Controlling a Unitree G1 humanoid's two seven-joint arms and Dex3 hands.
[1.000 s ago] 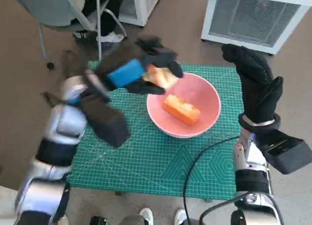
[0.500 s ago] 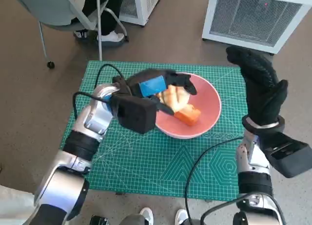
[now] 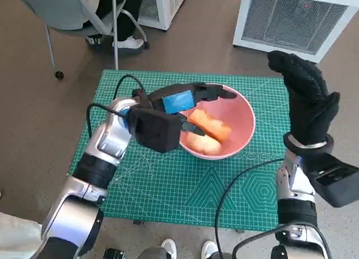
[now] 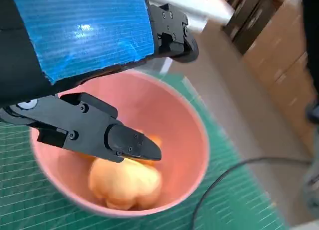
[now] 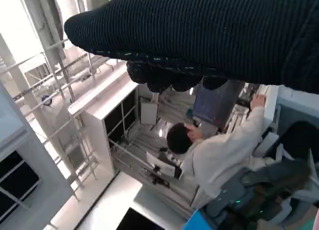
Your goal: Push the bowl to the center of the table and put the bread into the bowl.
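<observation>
Since a second ago we have dropped the pale round bread roll [image 3: 197, 142] into our pink plastic bowl [image 3: 240, 130], where it lies beside an orange bread piece [image 3: 209, 125] at the frame's centre. Our left hand [image 3: 182, 97] hovers over the bowl, fingers spread, holding nothing. Our gloved right hand [image 3: 305, 99] stands raised at right, empty, fingers extended, above the green cutting mat [image 3: 168, 180].

The pink bowl [image 3: 241, 121] looks like smooth matt plastic, the bread [image 4: 124, 184] soft and dull, the green mat [image 3: 185, 186] matt and gridded, the left hand [image 3: 178, 100] hard black plastic under glossy blue tape, and the right hand [image 3: 305, 99] wears ribbed knitted cloth.
</observation>
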